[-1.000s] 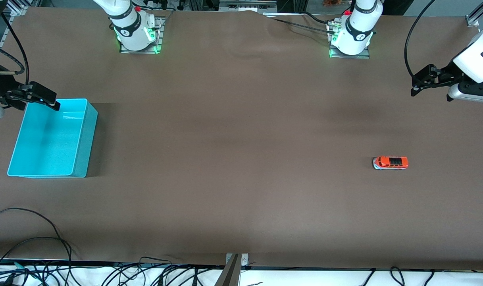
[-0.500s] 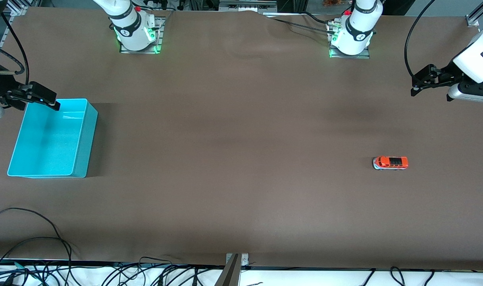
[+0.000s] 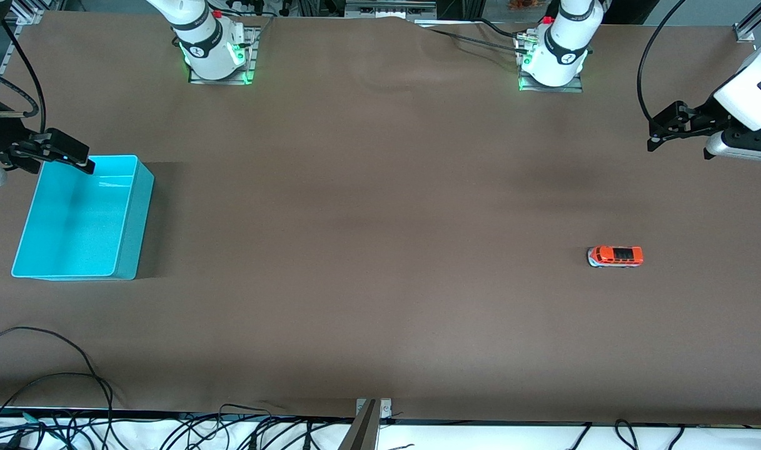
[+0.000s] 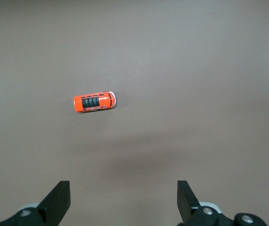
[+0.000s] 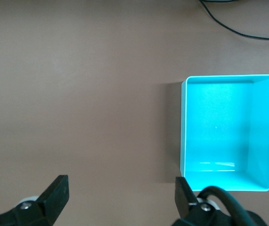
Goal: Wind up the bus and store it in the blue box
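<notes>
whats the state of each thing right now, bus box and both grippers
bus: upright on its wheels on the table, toward the left arm's end, not held
blue box: open, nothing in it, toward the right arm's end
left gripper: open, holding nothing, over bare table
right gripper: open, holding nothing, by the box's edge

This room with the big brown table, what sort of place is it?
Probably a robotics lab: two robot arms bolted to a table, loose cables along its edge, and only a toy bus and a blue box as props.
</notes>
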Controlling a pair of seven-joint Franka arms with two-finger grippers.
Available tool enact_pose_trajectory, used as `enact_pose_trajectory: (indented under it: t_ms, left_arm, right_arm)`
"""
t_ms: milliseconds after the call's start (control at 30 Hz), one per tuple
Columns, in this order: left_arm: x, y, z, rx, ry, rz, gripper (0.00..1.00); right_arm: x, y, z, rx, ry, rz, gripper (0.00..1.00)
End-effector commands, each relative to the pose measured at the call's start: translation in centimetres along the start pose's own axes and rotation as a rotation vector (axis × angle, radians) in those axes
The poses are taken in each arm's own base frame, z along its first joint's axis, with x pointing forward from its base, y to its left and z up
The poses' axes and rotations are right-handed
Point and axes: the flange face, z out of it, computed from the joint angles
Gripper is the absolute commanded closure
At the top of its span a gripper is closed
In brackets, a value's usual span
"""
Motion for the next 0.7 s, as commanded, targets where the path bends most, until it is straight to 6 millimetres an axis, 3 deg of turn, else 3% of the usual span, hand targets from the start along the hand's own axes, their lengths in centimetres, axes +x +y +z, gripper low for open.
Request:
enact_pose_trajectory:
  t_ms: [0,100,667]
  left_arm:
    - [0.5,-0.2,-0.2,0.011,-0.015,0.003,0.0]
    - [1.5,-0.5,1.8,0.004,-0.052,0.021,0.0]
    - [2.6,-3.5,5.0,-0.025,-0.108,0.491,0.0]
  right_arm:
    - [0.2,0.1,-0.5,-0.011,0.008,0.006,0.0]
    - [0.2,0.1,-0.5,-0.011,0.008,0.006,0.0]
    - [0.2,0.1,-0.5,-0.011,0.008,0.006,0.0]
